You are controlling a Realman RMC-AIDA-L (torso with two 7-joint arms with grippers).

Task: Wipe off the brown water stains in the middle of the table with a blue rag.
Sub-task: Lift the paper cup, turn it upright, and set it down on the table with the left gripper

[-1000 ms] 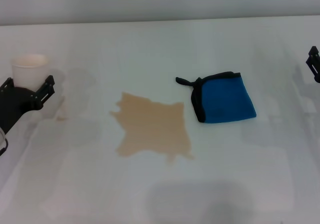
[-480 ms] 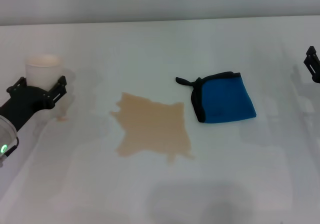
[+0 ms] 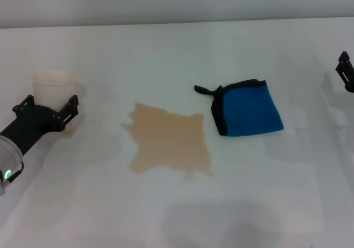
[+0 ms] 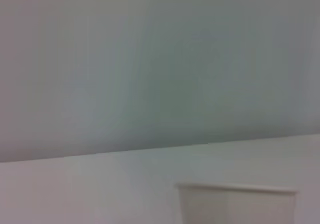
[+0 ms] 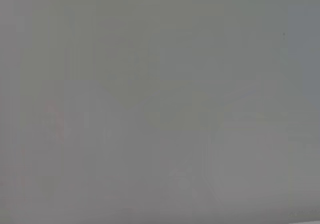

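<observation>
So I'm sitting at the table (image 3: 182, 48) and my left gripper (image 3: 48, 105) is hanging out at the left side, fingers (image 3: 71, 105) spread on either side of a white paper cup (image 3: 53, 86). I'm actually gripping the cup, not just framing it, the fingers are right at its sides and it's moving along with them. My left wrist camera is only catching the cup's rim (image 4: 236, 188) against the tabletop and a grey wall behind it.

The brown water stains (image 3: 167, 140) are lying in the middle of the table, a jagged tan puddle, nothing touching them. The blue rag (image 3: 247, 108) is lying folded just to the right of the puddle, close but not overlapping it, with its little black loop pointing toward the puddle side.

My right gripper (image 3: 345, 71) is barely poking in at the far right edge, well apart from the rag, and I can't tell how its fingers are set.
</observation>
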